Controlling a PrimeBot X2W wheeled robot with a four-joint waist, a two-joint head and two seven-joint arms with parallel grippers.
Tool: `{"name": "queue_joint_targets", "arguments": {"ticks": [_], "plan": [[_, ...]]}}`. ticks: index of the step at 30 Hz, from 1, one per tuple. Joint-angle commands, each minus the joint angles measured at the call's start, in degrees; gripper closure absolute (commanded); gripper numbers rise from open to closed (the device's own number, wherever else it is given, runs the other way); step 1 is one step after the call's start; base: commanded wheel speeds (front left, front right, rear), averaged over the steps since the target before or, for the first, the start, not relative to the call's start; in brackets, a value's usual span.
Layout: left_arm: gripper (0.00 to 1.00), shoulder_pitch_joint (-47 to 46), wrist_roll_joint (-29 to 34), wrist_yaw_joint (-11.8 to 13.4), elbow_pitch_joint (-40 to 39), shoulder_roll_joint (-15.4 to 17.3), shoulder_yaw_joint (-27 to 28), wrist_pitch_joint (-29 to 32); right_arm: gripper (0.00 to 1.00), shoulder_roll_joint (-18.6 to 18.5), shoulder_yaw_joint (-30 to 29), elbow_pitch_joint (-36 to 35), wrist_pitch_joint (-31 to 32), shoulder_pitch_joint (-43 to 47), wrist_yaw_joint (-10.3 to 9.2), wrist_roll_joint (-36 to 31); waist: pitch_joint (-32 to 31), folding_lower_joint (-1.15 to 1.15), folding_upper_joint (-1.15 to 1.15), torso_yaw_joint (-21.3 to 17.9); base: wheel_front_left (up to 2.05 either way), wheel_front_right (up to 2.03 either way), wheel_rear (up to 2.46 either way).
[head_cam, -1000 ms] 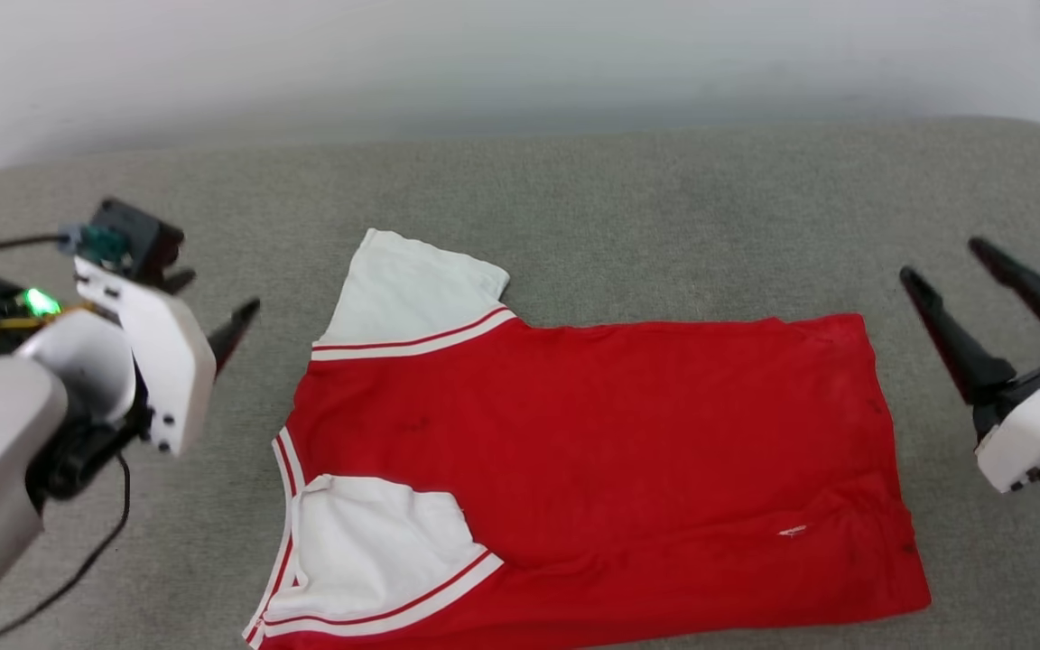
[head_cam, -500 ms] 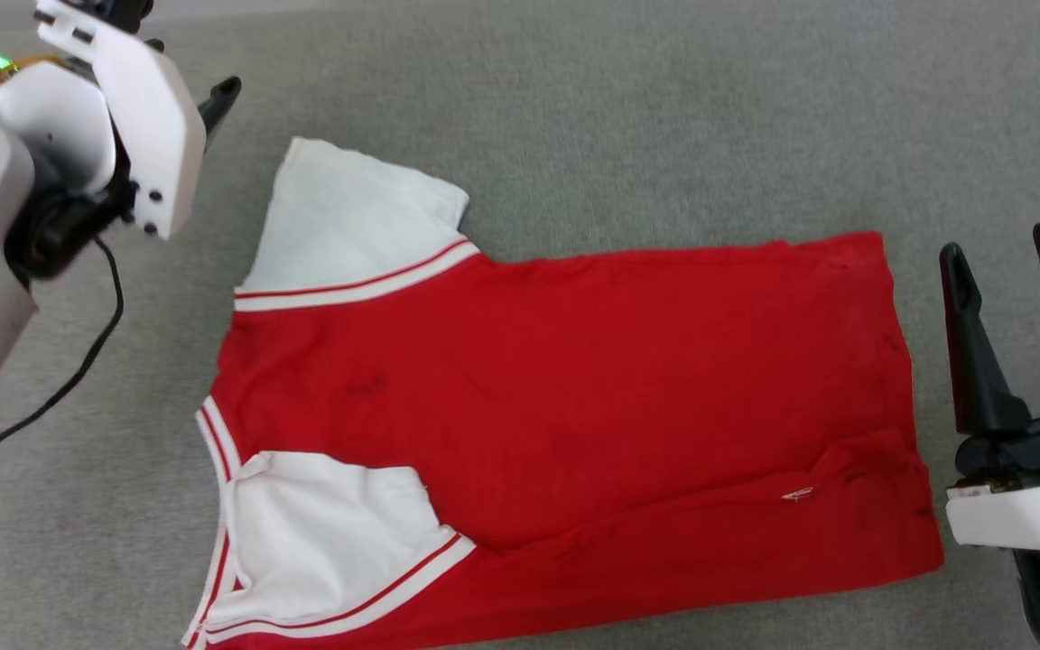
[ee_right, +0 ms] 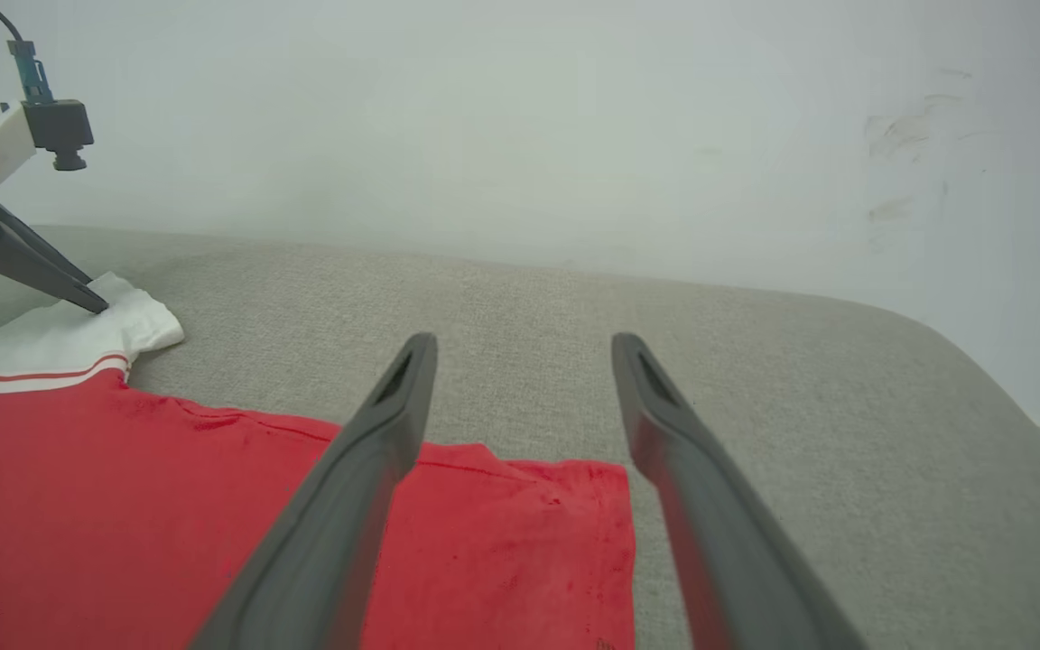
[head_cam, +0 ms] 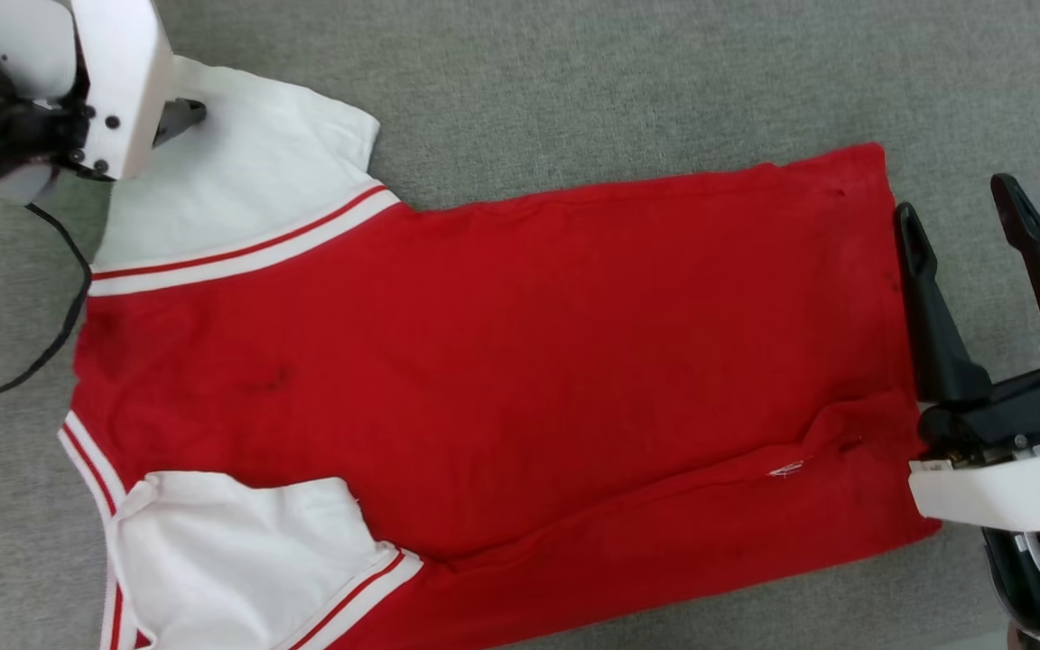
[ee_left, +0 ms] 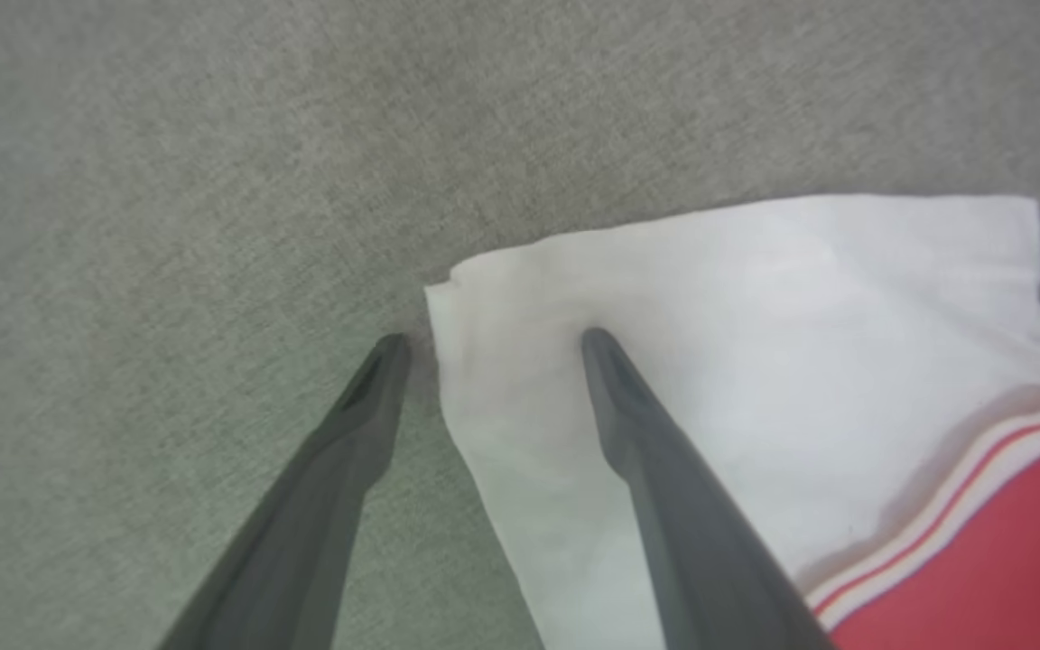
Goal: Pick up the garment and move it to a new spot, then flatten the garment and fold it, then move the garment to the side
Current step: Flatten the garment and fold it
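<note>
The right gripper [ee_right: 524, 339], fingers spread, hovers over a corner of the red garment [ee_right: 123, 506].

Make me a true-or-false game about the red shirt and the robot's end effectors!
1. The garment lies spread out on the gray surface. True.
2. The right end effector is squeezing the red hem. False: it is open by the hem, holding nothing.
3. The left end effector is open at the corner of a white sleeve. True.
4. The sleeves are blue. False: they are white with red-striped trim.
5. Big letters show on the garment. False: the side facing up is plain red.
</note>
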Motion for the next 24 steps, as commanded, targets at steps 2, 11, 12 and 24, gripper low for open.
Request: {"name": "queue_joint_targets", "arguments": {"ticks": [2,11,12,24], "plan": [[0.00,-0.15,-0.17,-0.04,0.83,0.55,-1.05,2.62,0.00,-0.37,0.70,0.57,-0.09,-1.55,-0.06,0.44,2.46,-0.01,0.00,-1.10,0.00,0.00,0.00],[1.00,1.65,-1.00,-0.34,-1.24,1.49,-2.88,4.21,0.00,-2.57,-0.04,3.13,-0.14,-3.64,-0.07,0.90,1.63,-0.01,0.00,-0.18,0.00,0.00,0.00],[1.00,1.54,-1.23,-0.37,-1.57,1.48,-2.64,3.57,0.00,-3.15,-0.16,3.22,0.00,-4.25,-0.07,0.84,1.01,-0.01,0.00,0.07,0.00,0.00,0.00],[1.00,3.67,-2.41,-0.46,-9.32,1.93,-4.26,-3.15,0.00,-19.81,4.01,6.83,16.14,-17.75,-0.08,4.86,-7.00,-0.01,0.00,4.49,0.00,0.00,0.00]]}}
